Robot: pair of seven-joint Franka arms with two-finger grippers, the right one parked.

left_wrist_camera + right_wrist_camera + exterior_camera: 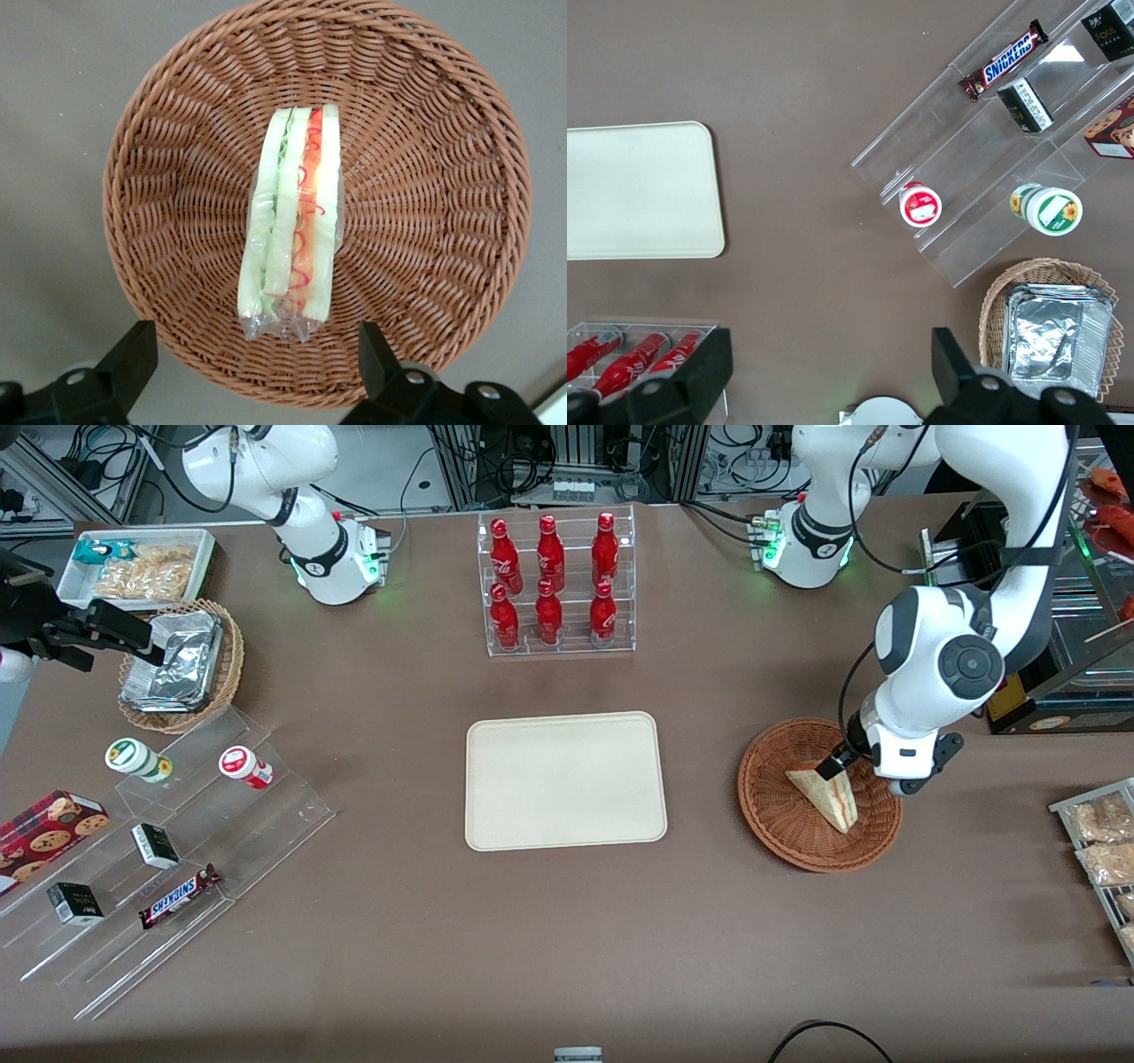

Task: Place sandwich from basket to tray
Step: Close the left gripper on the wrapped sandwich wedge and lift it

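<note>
Table [567,939] carries the bare tray [565,779] mid-surface and, toward the working arm's end, the basket [780,815]. Basket holds the wrapped sandwich [292,221], lying on edge. Gripper [257,367] hovers above the basket, fingers spread, grasping nothing.

The triangular pale-bread sandwich [826,795] lies in the round reddish-brown wicker basket [769,802], toward the working arm's end of the desk [567,939]. The left gripper [835,764] hangs just above the sandwich, jaws spread apart. The cream rectangular plastic tray [565,779] sits mid-frame, beside the basket but apart from it.
</note>
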